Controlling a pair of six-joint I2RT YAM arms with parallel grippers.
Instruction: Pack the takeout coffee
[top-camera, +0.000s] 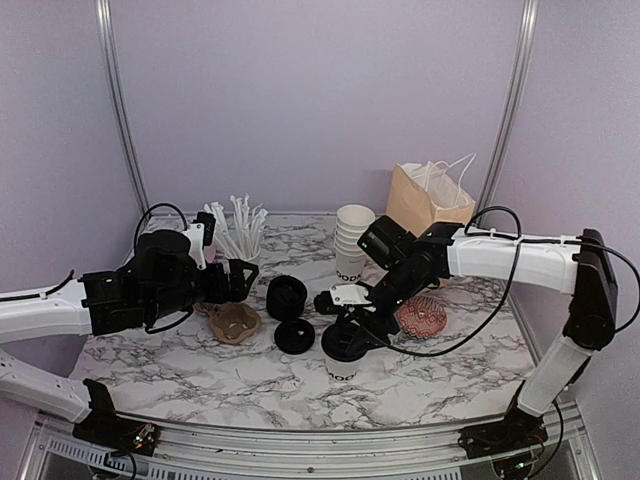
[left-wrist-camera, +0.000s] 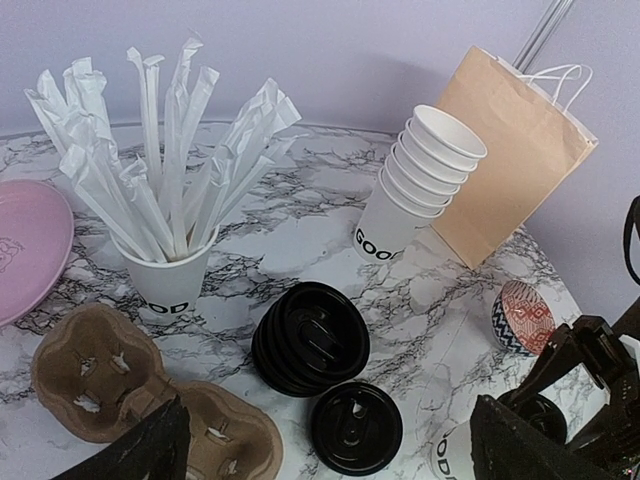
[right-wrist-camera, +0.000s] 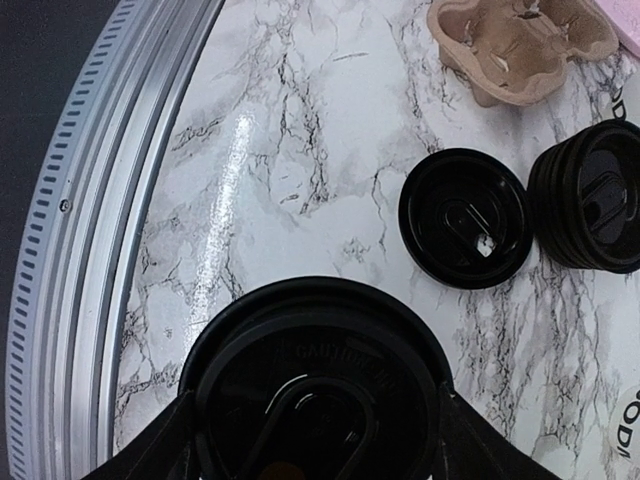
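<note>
From above, the marble table (top-camera: 200, 385) has bare room along its near edge, where a metal rail (top-camera: 300, 438) runs. The back is crowded. A cup of wrapped straws (top-camera: 240, 235), a tall stack of white cups (top-camera: 352, 240) and a brown bag (top-camera: 428, 200) stand there. In the middle lie a brown cup carrier (top-camera: 232, 323), a stack of black lids (top-camera: 287, 297) and one loose lid (top-camera: 294, 337). A round patterned bowl (top-camera: 421, 316) lies just right of the right gripper (top-camera: 350, 335). The takeout coffee cup (top-camera: 342, 367) stands near the front middle, right under that gripper. The left gripper (top-camera: 240, 278) hangs just behind the carrier, spread wide, holding nothing.

In the left wrist view, a pink plate (left-wrist-camera: 25, 245) shows at the left edge. The left fingers (left-wrist-camera: 135, 450) stand far apart at the bottom. The carrier and the loose lid lie between them. Only a bit of the coffee cup shows low on the right, well apart from this hand.

In the right wrist view, the cup's black lid fills the bottom. The right fingers (right-wrist-camera: 150, 455) sit tight against its two sides, and no gap shows. Bare marble runs left to the rail. The loose lid and the lid stack lie to the right, apart from the cup.
</note>
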